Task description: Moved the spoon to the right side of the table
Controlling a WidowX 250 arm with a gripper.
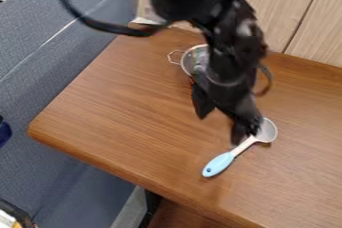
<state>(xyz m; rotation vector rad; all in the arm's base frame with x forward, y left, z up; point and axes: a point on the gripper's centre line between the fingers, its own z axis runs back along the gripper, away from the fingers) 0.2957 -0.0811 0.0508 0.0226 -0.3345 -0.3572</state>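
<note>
The gripper (pixel 220 129) hangs low over the middle of the wooden table (pixel 127 107), open, its two black fingers spread apart. A spoon (pixel 219 164) with a light blue handle end and a pale grey bowl lies slantwise, handle toward the lower left and bowl toward the upper right. The right-hand finger stands by the spoon's neck and overlaps the bowl's left edge; whether they touch I cannot tell. The other finger is up and to the left, away from the spoon.
Behind the arm sits a metal pot or strainer (pixel 191 60) with a wire handle, partly hidden by it. Wood panelling (pixel 314 27) rises beyond the table's back edge. A blue-grey bench (pixel 60 57) runs along the left. The table's front edge slopes down toward the lower right.
</note>
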